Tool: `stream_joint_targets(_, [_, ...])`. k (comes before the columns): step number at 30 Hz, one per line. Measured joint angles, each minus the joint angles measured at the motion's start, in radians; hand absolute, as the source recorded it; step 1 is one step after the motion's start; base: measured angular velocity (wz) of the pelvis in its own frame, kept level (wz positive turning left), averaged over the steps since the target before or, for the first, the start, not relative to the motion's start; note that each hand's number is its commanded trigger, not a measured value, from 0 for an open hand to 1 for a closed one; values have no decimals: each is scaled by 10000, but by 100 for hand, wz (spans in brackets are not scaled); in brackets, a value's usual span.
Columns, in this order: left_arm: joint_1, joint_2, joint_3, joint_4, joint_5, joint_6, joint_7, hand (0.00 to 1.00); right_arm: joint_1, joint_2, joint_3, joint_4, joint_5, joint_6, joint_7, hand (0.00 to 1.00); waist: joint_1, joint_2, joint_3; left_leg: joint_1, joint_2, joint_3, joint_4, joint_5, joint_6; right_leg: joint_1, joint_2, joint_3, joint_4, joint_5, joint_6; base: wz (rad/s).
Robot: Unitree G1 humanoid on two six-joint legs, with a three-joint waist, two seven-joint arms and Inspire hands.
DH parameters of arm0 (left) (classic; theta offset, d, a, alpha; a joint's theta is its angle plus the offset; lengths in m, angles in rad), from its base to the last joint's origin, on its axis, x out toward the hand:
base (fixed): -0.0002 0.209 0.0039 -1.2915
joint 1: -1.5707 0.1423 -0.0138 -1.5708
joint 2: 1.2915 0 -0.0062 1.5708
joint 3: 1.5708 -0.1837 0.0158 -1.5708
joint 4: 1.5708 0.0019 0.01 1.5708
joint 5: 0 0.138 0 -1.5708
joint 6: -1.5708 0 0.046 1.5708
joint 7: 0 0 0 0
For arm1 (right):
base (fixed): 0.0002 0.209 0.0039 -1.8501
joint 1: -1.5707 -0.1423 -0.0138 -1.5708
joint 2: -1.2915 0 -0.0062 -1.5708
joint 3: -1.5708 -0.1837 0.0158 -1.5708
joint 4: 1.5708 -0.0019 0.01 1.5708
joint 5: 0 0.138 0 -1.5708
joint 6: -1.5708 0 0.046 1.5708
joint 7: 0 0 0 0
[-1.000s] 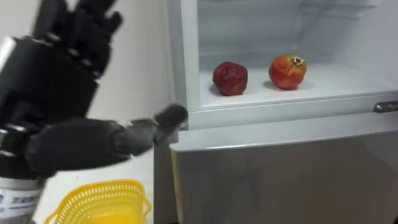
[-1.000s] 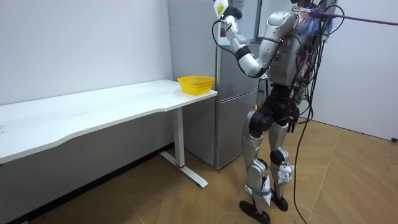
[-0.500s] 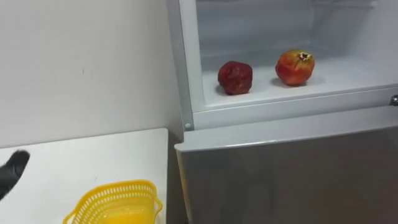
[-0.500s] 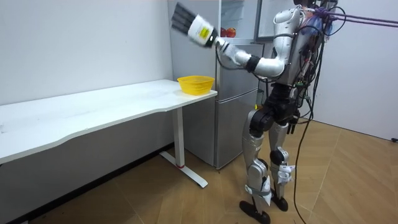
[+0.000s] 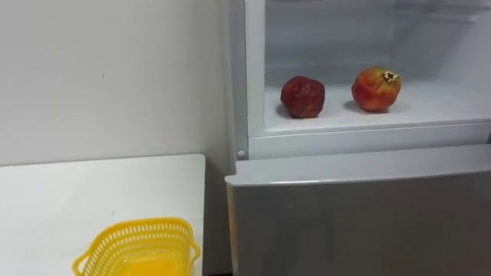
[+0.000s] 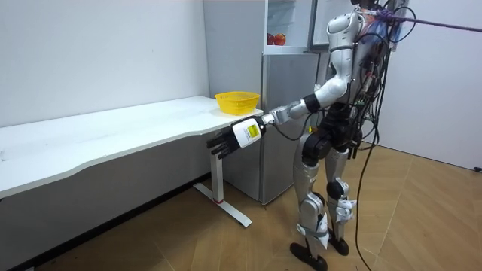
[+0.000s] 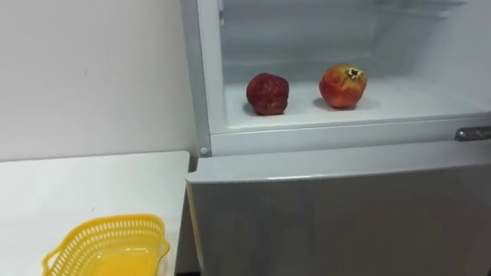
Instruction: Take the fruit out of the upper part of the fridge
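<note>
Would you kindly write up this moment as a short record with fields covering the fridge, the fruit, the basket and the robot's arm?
fridge: fridge with upper compartment open, lower door closed
fruit: dark red fruit to the left of the orange-red pomegranate, apart, both on the shelf
basket: yellow basket on the white table beside the fridge
left hand: left hand held low by the table's end, away from the fridge
task: nothing taken out yet

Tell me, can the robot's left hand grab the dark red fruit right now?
Probably not yet. The left hand hangs low by the table edge, well below the shelf. The way to the dark red fruit looks free: nothing stands before it.
</note>
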Motion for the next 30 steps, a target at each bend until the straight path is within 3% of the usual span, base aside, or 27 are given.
stream_joint_targets(6, [-6,2,-132,956,-17,-48,381,0,-77,-35,19,-10,83,103,148,0,70,129,-3,158,-1,-4,-51,1,-1,46,-14,65,120,-36,-3,-5])
stream_joint_targets(9, [87,-11,-441,1836,-742,-30,250,0,-37,-73,8,-32,478,282,183,0,93,146,-6,169,-19,-22,-95,-13,4,115,-14,113,77,-44,1,-2])
stream_joint_targets(13, [210,-28,-567,3527,-754,118,-542,0,63,-62,-112,-31,274,296,296,0,61,112,-21,183,-20,-74,-70,-12,4,204,-17,86,-9,-43,1,6])
stream_joint_targets(17, [213,26,-1320,5072,-725,470,-1526,0,-50,-69,63,82,369,487,488,0,-32,63,-24,152,-10,-101,-21,-14,4,285,-65,-26,-69,-27,6,8])
stream_joint_targets(22, [-18,17,-1580,6674,899,1113,-2828,0,-79,-71,68,179,-106,546,619,0,-56,27,-13,170,-8,-98,-34,-14,4,276,-66,-8,-80,-33,5,0])
stream_joint_targets(25, [-44,27,-2195,6778,2103,1541,-3554,0,-92,-51,273,159,-366,771,757,0,-68,-1,6,144,-15,-77,-35,-14,4,259,-77,-16,-72,-40,14,0])
stream_joint_targets(30, [-491,-2,-3345,6777,2988,1933,-4520,0,-220,-5,455,166,-436,891,874,0,-175,-47,13,131,-10,-72,-60,-13,4,225,-62,27,-76,-43,14,0])
